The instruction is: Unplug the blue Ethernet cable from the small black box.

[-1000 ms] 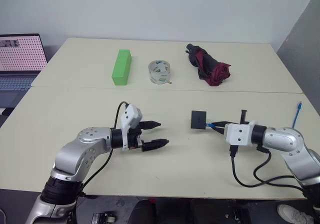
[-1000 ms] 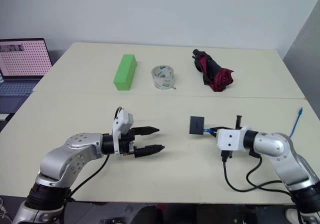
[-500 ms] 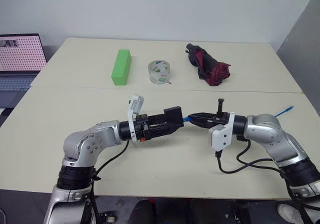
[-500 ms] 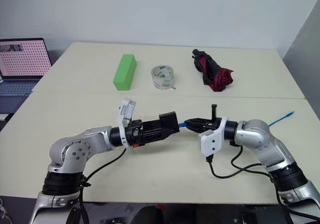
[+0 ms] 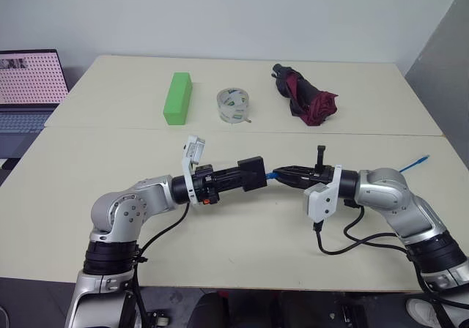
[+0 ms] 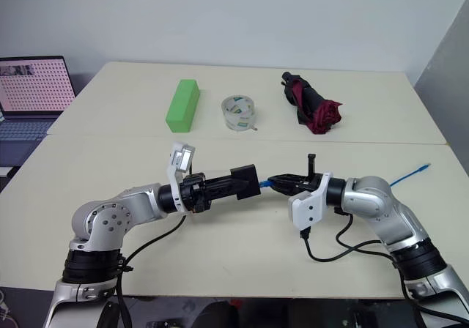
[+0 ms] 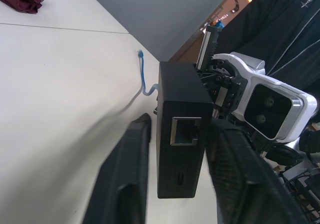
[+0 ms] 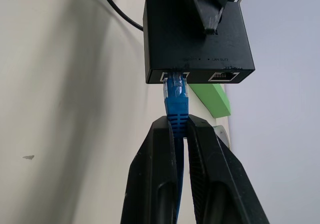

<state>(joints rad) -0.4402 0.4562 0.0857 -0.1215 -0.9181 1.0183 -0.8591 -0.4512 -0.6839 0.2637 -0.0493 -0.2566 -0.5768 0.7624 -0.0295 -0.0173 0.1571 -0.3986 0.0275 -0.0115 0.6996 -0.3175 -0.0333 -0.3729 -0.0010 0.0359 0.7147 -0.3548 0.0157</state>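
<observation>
Two hands meet above the counter (image 5: pixel 88 189) in the head views: the left hand (image 5: pixel 248 174) is clamped on the small black box (image 5: pixel 253 171), the right hand (image 5: pixel 284 174) is pinched on the blue Ethernet cable (image 5: pixel 272 174) just behind its plug, both lifted clear, evidently so each end is braced for a pull apart

Left wrist view: box (image 7: pixel 181 139) held between both fingers (image 7: pixel 125 179), an empty port facing out

Right wrist view: plug (image 8: pixel 175 91) seated in the box's port, cord nipped between closed fingers (image 8: pixel 155 174); green block (image 8: pixel 215 98) beyond

Laptop (image 5: pixel 29 86) cut off at edge
</observation>
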